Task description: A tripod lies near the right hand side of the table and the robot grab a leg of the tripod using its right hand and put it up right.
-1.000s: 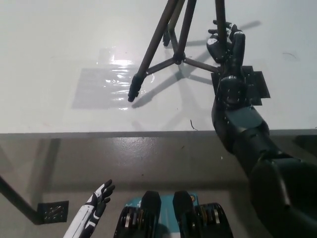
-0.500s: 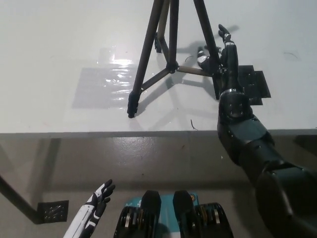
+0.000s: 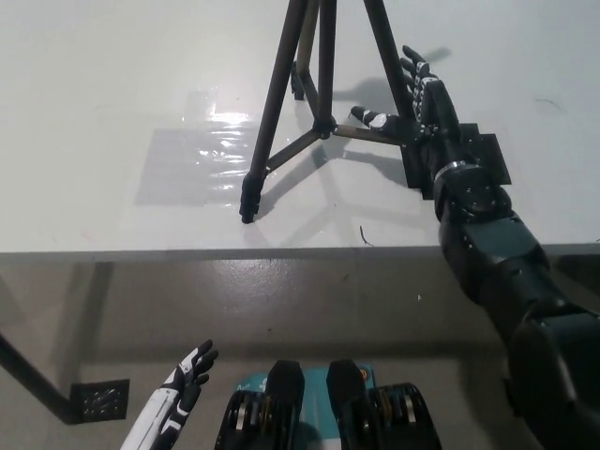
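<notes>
The dark tripod (image 3: pixel 319 103) stands upright at the counter's twelve o'clock. Its legs are splayed. One foot reaches toward seven o'clock.

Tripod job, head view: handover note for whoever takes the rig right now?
Right hand: open, fingers spread, right beside the tripod's right leg, not gripping it.
Left hand: open, resting low at the lower left, below the table edge.
Tripod: standing upright on the white table, legs spread, near foot by the shiny patch; its top is out of frame.
Black mat: lies under the right wrist.
Done: tripod is up.
Left: probably just draw the right hand clear without knocking the leg, then check that it stands steady.
</notes>
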Controlling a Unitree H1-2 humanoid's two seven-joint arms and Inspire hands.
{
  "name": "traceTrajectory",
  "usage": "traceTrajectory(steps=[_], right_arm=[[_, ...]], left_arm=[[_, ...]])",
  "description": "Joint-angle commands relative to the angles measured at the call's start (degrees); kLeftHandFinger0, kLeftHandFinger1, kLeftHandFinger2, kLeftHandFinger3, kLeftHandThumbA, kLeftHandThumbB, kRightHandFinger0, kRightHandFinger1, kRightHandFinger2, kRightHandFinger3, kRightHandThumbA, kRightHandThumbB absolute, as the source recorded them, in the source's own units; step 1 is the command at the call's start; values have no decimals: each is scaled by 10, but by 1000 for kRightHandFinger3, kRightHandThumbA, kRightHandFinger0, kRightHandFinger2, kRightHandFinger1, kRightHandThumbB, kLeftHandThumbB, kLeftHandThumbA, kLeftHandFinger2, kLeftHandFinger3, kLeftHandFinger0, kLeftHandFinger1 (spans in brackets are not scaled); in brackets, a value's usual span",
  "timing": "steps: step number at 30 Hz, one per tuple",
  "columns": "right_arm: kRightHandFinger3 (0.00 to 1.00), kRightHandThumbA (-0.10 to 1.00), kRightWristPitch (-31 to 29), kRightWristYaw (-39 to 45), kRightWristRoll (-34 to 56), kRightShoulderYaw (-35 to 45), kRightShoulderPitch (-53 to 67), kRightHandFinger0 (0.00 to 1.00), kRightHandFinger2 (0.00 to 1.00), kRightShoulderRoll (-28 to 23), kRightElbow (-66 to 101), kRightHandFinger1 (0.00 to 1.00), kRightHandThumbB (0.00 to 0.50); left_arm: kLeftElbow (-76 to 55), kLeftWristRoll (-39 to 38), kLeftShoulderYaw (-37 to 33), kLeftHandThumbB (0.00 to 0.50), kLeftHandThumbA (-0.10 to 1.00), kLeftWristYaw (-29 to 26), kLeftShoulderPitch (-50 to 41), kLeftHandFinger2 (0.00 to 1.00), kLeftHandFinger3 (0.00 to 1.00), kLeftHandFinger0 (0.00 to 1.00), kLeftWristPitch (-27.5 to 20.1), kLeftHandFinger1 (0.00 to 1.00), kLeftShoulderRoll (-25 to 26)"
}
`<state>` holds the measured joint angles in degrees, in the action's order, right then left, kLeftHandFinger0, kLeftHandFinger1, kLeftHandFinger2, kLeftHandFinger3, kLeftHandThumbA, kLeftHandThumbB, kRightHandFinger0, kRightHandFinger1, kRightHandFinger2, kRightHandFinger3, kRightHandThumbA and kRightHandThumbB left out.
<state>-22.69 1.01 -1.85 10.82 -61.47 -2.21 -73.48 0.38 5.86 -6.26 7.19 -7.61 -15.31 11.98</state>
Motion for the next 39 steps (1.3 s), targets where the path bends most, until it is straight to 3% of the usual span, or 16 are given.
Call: traceTrajectory(steps=[1,9,10,16,18,22,24,25,27,28,29,30,32,33,34,39], right_arm=[[1000,919,33,109,83,1,14,1000,1000,-11,198,1000,500],[1000,804,194,111,151,-49,122,1000,1000,-16,693,1000,500],[1000,802,206,107,138,-62,138,1000,1000,-25,767,1000,500],[1000,966,215,99,57,-74,187,1000,1000,-61,969,1000,500],[1000,905,227,93,70,-71,201,1000,1000,-63,1016,1000,500],[1000,950,156,84,56,-71,288,1000,1000,-56,1109,1000,500],[1000,980,67,83,44,-78,342,1000,1000,-44,1134,1000,499],[1000,980,72,83,49,-83,362,1000,1000,-42,1150,1000,500],[1000,836,79,87,73,-133,453,1000,1000,-20,1203,1000,500],[1000,837,56,90,42,-158,510,1000,1000,1,1215,1000,463],[1000,982,3,98,-20,-162,561,1000,1000,16,1209,1000,477],[1000,982,-9,102,-1,-190,590,1000,1000,10,1193,1000,437],[1000,937,-39,107,16,-222,620,1000,1000,4,1148,1000,416],[1000,1000,-42,109,11,-222,636,1000,1000,-5,1111,1000,394],[1000,1000,-42,114,9,-224,659,1000,1000,-16,1073,1000,338],[1000,1000,-42,61,-30,-214,694,1000,1000,6,923,1000,397]], left_arm=[[-14,2,3,422,1000,3,-13,1000,1000,1000,-17,1000,7],[-8,-4,5,442,1000,1,-18,1000,1000,1000,-16,1000,5],[-3,0,5,422,1000,-1,-22,1000,1000,1000,-26,1000,5],[0,7,3,423,1000,-4,-28,1000,1000,1000,-26,1000,5],[-3,2,4,435,1000,-1,-28,1000,1000,1000,-19,1000,5],[0,-3,4,420,1000,2,-20,1000,1000,1000,-22,1000,7],[1,-12,5,418,1000,7,-16,1000,1000,1000,-23,1000,9],[1,-12,5,418,1000,8,-15,1000,1000,1000,-23,1000,10],[3,-8,6,410,1000,3,-11,1000,1000,1000,-26,1000,6],[2,-9,5,409,1000,4,-11,1000,1000,1000,-27,1000,6],[0,-10,4,409,1000,6,-12,1000,1000,1000,-24,1000,6],[1,-11,3,406,1000,6,-10,1000,1000,1000,-25,1000,6],[5,-16,2,406,1000,8,-12,1000,1000,1000,-32,1000,5],[4,-13,2,408,1000,8,-13,1000,1000,1000,-32,1000,6],[5,-15,2,402,1000,8,-13,1000,1000,1000,-35,1000,7],[13,-13,3,392,1000,6,-4,1000,1000,1000,-44,1000,6]])
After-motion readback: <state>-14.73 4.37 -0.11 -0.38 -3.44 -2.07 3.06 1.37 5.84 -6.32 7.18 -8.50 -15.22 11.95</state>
